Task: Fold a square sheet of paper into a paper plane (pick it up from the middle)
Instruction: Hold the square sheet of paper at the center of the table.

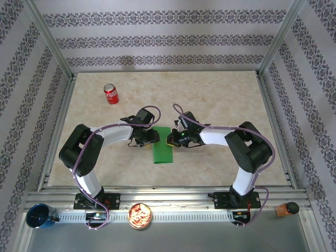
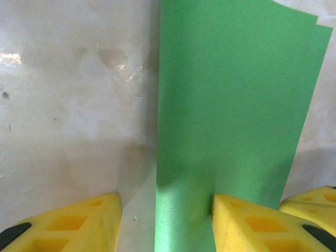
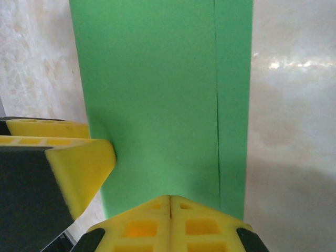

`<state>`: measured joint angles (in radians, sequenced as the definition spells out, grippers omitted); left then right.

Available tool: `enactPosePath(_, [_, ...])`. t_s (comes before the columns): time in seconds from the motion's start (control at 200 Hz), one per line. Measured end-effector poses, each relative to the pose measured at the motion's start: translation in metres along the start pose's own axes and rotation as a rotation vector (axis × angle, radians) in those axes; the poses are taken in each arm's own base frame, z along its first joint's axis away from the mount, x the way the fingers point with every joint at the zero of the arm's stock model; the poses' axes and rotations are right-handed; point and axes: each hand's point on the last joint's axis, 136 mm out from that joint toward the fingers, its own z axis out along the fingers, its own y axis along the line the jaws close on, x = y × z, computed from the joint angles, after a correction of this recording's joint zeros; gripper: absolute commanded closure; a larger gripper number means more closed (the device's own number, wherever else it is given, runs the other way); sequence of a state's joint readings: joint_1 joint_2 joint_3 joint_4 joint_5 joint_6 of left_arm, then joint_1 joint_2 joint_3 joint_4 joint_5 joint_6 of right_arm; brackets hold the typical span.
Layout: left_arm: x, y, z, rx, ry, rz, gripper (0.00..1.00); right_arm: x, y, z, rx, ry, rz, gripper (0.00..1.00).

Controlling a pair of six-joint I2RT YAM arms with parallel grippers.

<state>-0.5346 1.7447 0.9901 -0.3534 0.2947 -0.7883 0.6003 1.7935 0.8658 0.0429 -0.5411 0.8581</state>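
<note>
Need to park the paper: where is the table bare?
Bare: the far table right of the can; the near strip between paper and table edge. Crowded: the middle, where left tool and right tool meet at the paper.

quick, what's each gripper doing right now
Left gripper: open, one finger on the thin bright green paper sheet.
Right gripper: shut, tips on that sheet.

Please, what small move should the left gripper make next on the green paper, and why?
Probably close the left gripper on the edge of the paper. Its jaws stand open astride that edge, one on the paper, one over the table, and the edge looks slightly lifted. The right gripper, shut, seems to pin the paper, so it should not slide.
</note>
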Motion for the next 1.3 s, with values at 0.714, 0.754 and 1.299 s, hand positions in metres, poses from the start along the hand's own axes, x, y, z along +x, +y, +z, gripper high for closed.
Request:
enactPosePath(0.714, [0.007,-0.019,0.003,0.165,0.030,-0.011,0.50,0.009,-0.013,0.005,-0.025,0.032,0.012,0.96])
enactPosePath(0.754, [0.006,-0.019,0.003,0.165,0.029,-0.011,0.51,0.009,-0.014,0.005,-0.024,0.032,0.016,0.96])
enactPosePath(1.299, [0.008,-0.017,0.003,0.159,0.033,-0.008,0.58,0.011,-0.013,0.001,-0.024,0.029,0.018,0.82])
